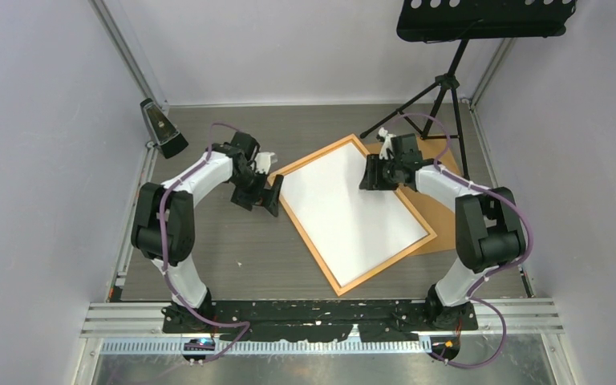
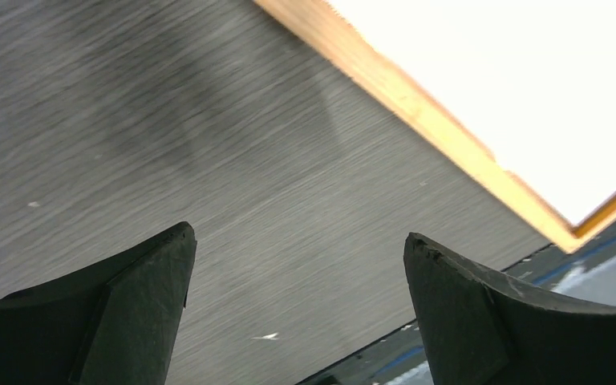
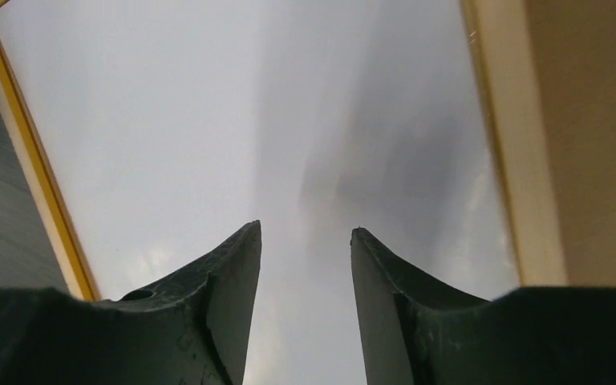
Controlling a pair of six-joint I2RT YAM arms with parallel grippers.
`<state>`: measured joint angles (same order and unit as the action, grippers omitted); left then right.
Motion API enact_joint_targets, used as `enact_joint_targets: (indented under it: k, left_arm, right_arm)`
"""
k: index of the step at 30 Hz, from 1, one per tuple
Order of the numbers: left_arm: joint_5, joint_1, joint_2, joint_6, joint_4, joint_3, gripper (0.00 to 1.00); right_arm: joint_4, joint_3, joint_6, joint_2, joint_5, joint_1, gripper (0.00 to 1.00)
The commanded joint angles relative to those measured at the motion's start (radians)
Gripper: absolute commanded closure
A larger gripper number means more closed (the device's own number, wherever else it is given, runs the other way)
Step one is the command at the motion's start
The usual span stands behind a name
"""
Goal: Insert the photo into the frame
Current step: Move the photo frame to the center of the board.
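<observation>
Lying in frame point(image 1: 308, 233), photo point(image 1: 353, 208), white back up.

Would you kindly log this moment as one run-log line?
photo: white side up within frame | left tool: open, empty, beside frame | right tool: open, empty, above photo

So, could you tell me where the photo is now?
The photo lies white side up inside the frame, centre of the top view, under the right gripper.

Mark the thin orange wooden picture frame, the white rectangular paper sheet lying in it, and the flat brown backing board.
orange wooden picture frame point(image 1: 308, 236): top view, on its left long rail.
white paper sheet point(image 1: 353, 212): top view, middle of its blank face.
brown backing board point(image 1: 441, 218): top view, bare strip right of the frame.
</observation>
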<state>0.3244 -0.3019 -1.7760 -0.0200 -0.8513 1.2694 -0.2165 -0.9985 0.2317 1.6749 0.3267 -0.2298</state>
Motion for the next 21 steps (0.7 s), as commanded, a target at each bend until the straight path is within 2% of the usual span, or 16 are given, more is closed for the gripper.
enact_joint_targets:
  k: [1, 6, 14, 21]
  left_arm:
    - [0.137, -0.006, -0.043, -0.134, 0.056, 0.026, 0.0]
    - [0.166, -0.01, -0.091, -0.21, 0.09, 0.029, 0.0]
    - [0.215, -0.031, -0.143, -0.285, 0.11, 0.072, 0.0]
    - [0.211, -0.046, -0.13, -0.282, 0.124, 0.067, 0.01]
  right_arm:
    - [-0.069, -0.1, -0.202, -0.076, -0.126, 0.024, 0.45]
    - [-0.171, -0.133, -0.377, -0.074, -0.205, 0.055, 0.4]
    - [-0.251, -0.131, -0.524, -0.022, -0.155, 0.149, 0.4]
    - [-0.265, -0.096, -0.556, 0.026, -0.083, 0.196, 0.48]
